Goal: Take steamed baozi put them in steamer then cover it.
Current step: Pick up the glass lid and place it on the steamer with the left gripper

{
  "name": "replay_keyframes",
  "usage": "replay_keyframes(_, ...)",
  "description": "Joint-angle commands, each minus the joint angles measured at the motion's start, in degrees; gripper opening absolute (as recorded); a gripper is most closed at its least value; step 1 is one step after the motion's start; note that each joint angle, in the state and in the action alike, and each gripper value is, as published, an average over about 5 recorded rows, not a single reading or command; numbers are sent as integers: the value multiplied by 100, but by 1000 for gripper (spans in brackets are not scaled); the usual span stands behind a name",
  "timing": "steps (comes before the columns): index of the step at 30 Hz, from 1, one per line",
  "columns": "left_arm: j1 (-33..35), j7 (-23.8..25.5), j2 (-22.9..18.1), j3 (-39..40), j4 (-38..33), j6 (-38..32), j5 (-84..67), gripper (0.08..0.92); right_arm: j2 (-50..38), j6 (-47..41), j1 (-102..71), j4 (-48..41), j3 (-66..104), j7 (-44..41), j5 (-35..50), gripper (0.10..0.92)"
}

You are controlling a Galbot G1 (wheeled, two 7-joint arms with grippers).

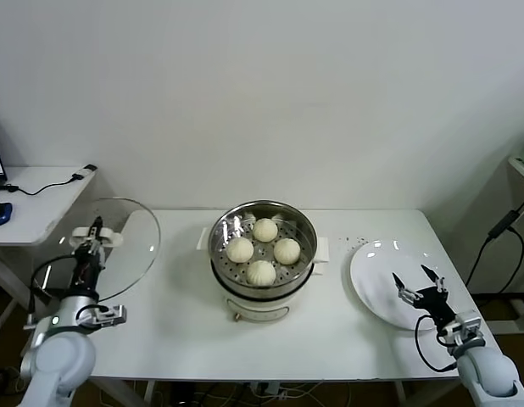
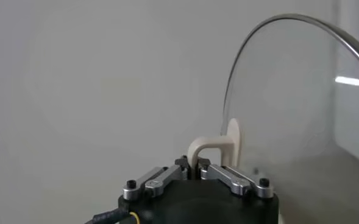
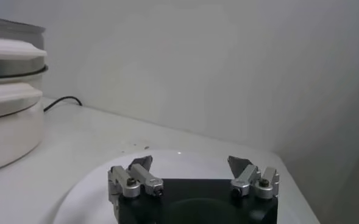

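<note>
Several steamed baozi (image 1: pixel 263 249) lie in the shiny steamer (image 1: pixel 222 231) on its cream pot base at the table's middle. The cover (image 1: pixel 131 246), a clear glass lid, is held upright in the air at the table's left end. My left gripper (image 1: pixel 94 231) is shut on the cover's cream handle (image 2: pixel 211 149), and the glass (image 2: pixel 295 103) rises beside it. My right gripper (image 1: pixel 416 281) hovers open over the white plate (image 1: pixel 374 271) at the right, with nothing between its fingers (image 3: pixel 141 165). The steamer's side (image 3: pixel 8 109) shows in the right wrist view.
A side desk (image 1: pixel 37 199) with a cable and a blue mouse stands at the far left. The white wall is close behind the table. A black cable hangs at the far right.
</note>
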Motion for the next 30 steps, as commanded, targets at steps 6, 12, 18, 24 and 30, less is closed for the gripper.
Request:
replay_keyframes(6,-1329,1503,648,3285,-1395,2753,336,157,-16,8,161,-131,-142,3,-25,823)
replay_keyframes(12,-2272,2385,-405,4313,-842,2951,1402,157,31,70,244,-131,-134,3,-15,823)
replay_keyframes(18,-2751,2466,-1416,4643,31,2967,1756,157,101,269,336,-130,-116,28,179,823)
replay_keyframes(24,-2910,2253,-2008,4733,880,2980,1724,157,118,298,320,8,-121,27,221,823)
replay_keyframes(30,-2953,2123,-2369,4726,1311,2994,1722,157,151,314,283,22,-100,9,194,823)
